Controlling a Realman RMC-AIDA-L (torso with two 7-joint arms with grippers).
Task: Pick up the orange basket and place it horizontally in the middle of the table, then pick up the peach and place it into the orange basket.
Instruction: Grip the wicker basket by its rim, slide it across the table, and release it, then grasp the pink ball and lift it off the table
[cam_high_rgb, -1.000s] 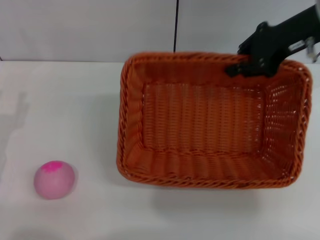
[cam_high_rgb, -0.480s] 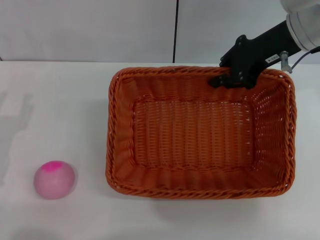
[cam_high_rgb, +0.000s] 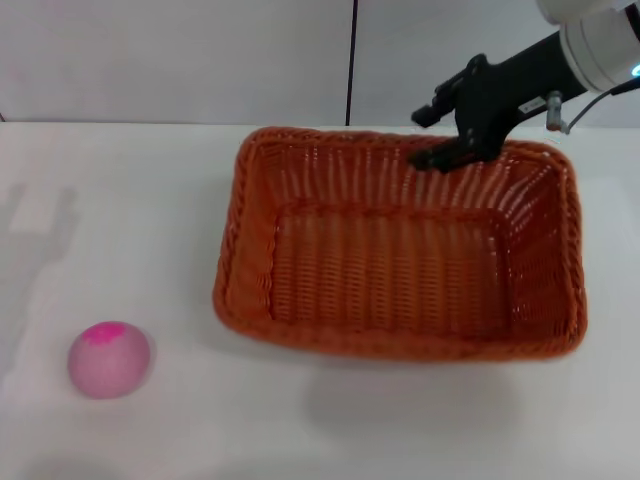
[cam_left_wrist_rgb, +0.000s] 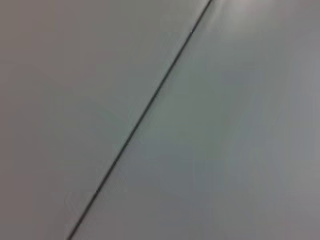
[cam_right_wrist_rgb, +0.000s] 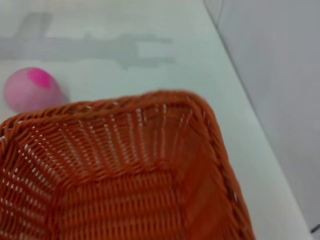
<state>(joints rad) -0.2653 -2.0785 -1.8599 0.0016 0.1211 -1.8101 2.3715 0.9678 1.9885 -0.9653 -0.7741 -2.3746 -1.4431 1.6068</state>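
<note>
We are seeing the orange basket (cam_high_rgb: 398, 250) lying lengthwise on the white tabletop (cam_high_rgb: 150, 220), a little to the right of its middle. Left of the basket a wide bare stretch of tabletop is lying open, and the peach (cam_high_rgb: 109, 359) is resting there alone, well apart from the basket and nearer the front edge. The basket's far rim is sitting close to the tabletop's back edge, where the wall is beginning. The basket is holding nothing inside; we are seeing only its woven floor.

The right gripper (cam_high_rgb: 447, 135) is reaching in from the right at the basket's far rim, its jaws opening at the braided edge there. In the right wrist view we are looking over the basket's corner (cam_right_wrist_rgb: 165, 107) toward the peach (cam_right_wrist_rgb: 31, 89). The left wrist view is showing only a grey wall with a dark seam.

Compared with half a second ago, the basket is looking tilted, its near side is lying higher in the head view, and the gripper is lower. The peach is staying in place.
</note>
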